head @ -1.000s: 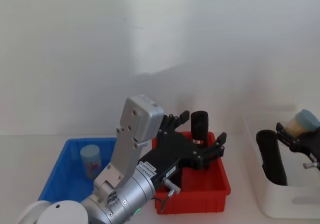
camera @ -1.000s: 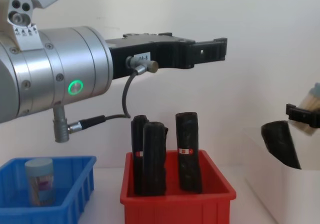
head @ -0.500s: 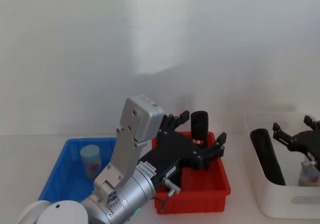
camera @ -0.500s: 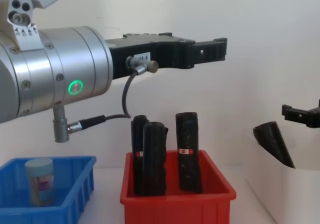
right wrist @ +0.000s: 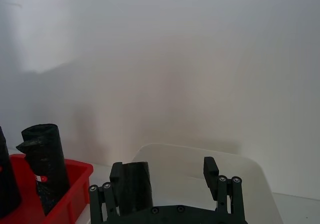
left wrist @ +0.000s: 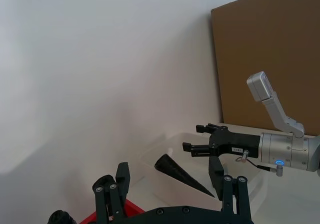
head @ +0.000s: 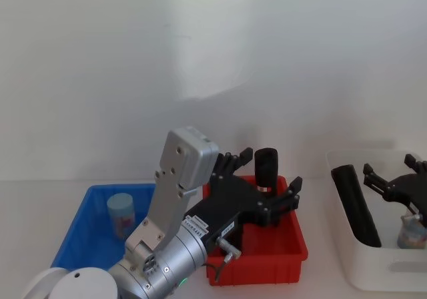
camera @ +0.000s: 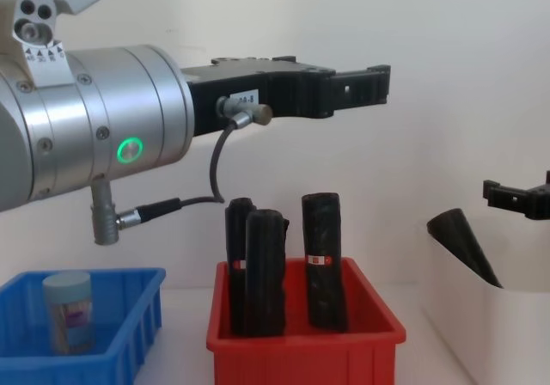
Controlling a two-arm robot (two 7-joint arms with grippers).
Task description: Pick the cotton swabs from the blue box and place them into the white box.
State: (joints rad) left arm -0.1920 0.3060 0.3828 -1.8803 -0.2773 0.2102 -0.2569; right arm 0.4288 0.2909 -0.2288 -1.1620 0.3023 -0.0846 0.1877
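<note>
White wall behind, pale table (head: 320, 199) below, and three bins lined up across it: the blue box (head: 77, 235) on the left, a red bin (head: 293, 242) in the middle, the white box (head: 363, 265) on the right. Over the red bin hangs the left claw (head: 263, 182), fingers spread wide with nothing between them, poised above the black rolls (camera: 322, 260) standing upright in that bin. Across at the white box, the right claw (head: 393, 175) hovers over the opening, its fingers parted and empty. Down inside the white box, just below that claw, one jar of cotton swabs (head: 411, 232) stands near the front wall, with a black roll (head: 357, 205) leaning along the box's left side. Back in the blue box, another jar of swabs (head: 121, 213) stands upright, pale lid on top, purple label facing the chest camera.
</note>
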